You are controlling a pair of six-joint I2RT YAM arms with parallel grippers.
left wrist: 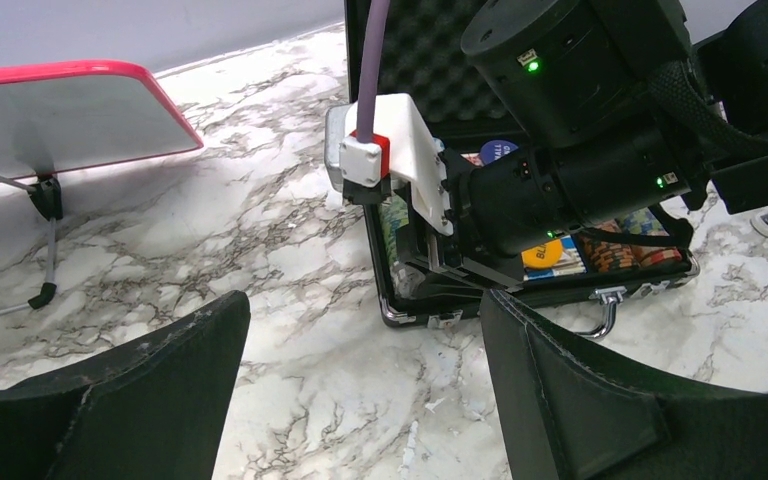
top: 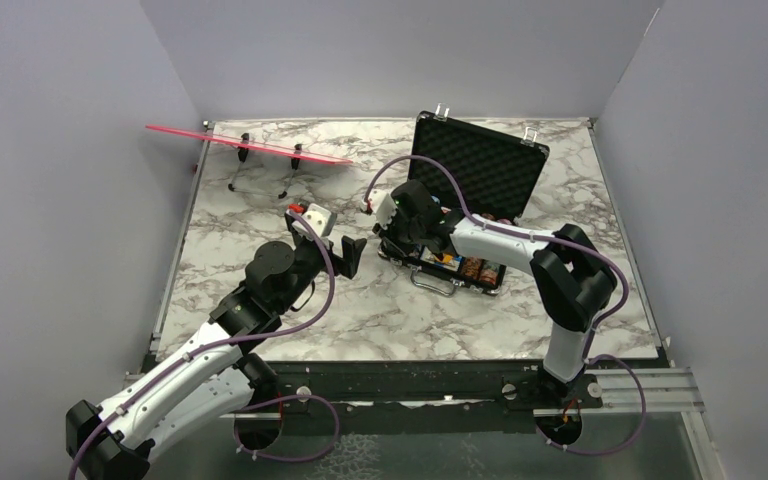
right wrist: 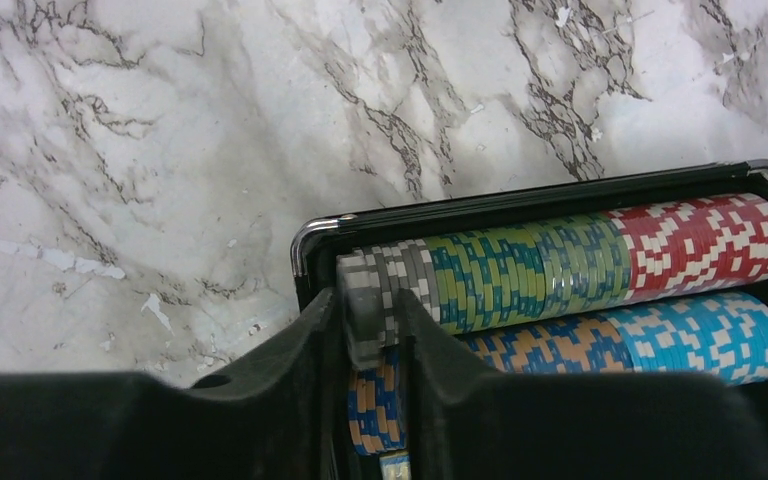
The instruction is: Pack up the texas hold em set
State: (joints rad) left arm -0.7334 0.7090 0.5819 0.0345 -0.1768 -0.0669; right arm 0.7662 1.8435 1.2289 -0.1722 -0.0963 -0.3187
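Observation:
The texas hold em set is a black case (top: 438, 281) standing open mid-table, its foam-lined lid (top: 480, 160) upright. My right gripper (right wrist: 370, 320) reaches down into the case's left end. Its fingers stand a little open astride the grey chips (right wrist: 390, 275) that end the top chip row. That row runs on through green chips (right wrist: 520, 270) to red. An orange-and-blue row (right wrist: 560, 345) lies below it. A yellow round button (left wrist: 542, 255) lies in the case. My left gripper (left wrist: 365, 310) hovers open and empty over bare marble, just left of the case's front corner (left wrist: 400, 312).
A pink-rimmed white board on wire legs (top: 250, 145) stands at the back left. The case's metal handle (left wrist: 608, 310) sticks out toward the near side. My right arm's wrist (left wrist: 560, 150) hangs over the case's left half. Grey walls enclose the marble table (top: 260, 210).

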